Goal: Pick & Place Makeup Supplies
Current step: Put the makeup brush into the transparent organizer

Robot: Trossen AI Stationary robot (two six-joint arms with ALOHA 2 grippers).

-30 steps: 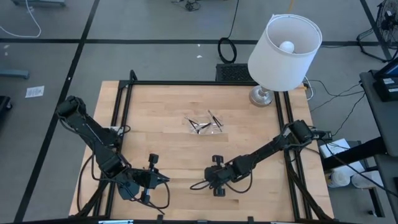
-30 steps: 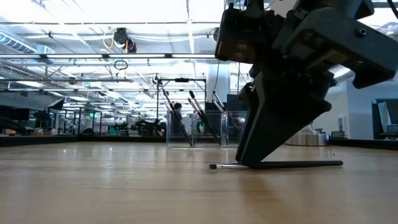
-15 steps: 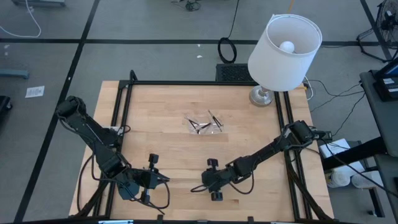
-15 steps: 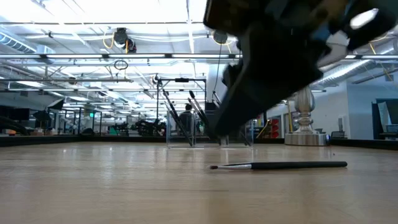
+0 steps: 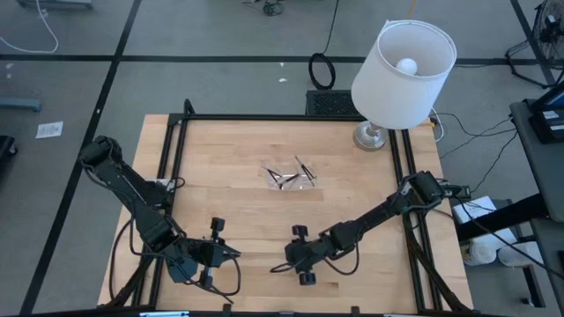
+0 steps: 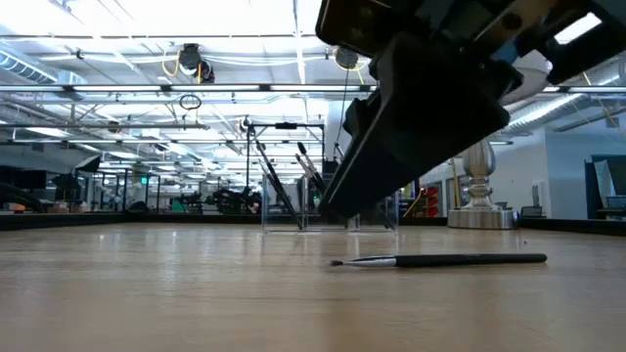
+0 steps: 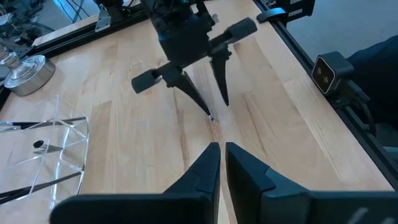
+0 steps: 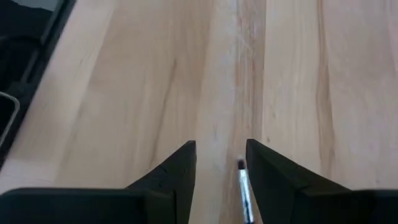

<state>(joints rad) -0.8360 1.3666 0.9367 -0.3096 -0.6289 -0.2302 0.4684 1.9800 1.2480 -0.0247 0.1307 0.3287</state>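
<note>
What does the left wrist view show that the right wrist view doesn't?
Only the left wrist view shows the clear tray with sticks in it, the lamp base, the table's far rail, and the whole right gripper from outside, fingers apart above the wood, plus the left gripper with its fingers nearly together. Only the right wrist view shows the makeup stick clearly, lying between the right gripper's fingers. Both show the wooden tabletop and the right gripper.

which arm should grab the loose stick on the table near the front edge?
Right, probably. The right gripper hangs open just above the stick, whose tip shows between its fingers. The left gripper waits farther off.
</note>
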